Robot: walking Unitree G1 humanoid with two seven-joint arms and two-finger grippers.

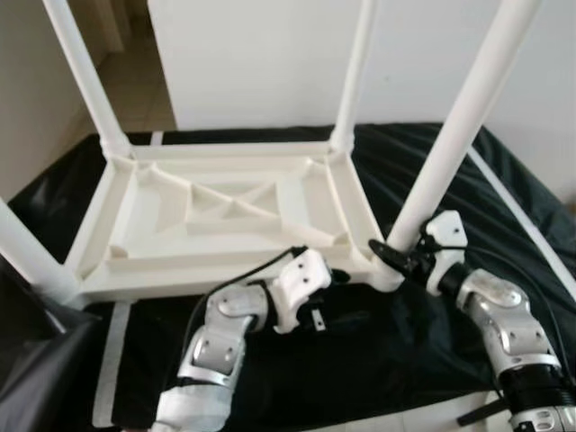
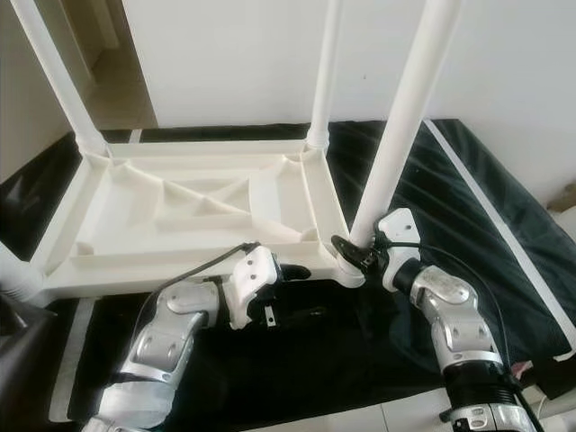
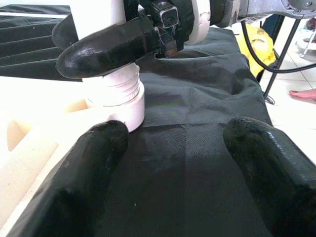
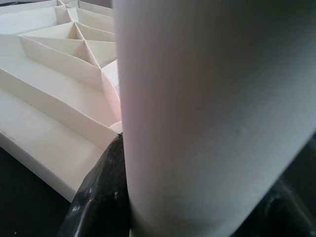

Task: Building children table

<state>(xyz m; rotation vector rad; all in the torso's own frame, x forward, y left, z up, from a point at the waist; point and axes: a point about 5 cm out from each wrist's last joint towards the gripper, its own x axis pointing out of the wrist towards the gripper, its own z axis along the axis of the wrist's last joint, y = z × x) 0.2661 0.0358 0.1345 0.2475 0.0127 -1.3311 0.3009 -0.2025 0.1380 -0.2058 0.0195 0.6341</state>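
The white table [image 1: 225,211] lies upside down on a black sheet [image 1: 504,189], legs pointing up. The left gripper [image 1: 326,281] sits by its near edge, fingers apart. The right gripper [image 1: 389,255] squeezes the near right leg [image 1: 454,135] at its bottom.

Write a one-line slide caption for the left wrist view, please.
Right end effector grips threaded table leg at corner socket; open left end effector waits nearby.

Matt white plastic tabletop [image 1: 225,211], black cloth [image 1: 360,360]
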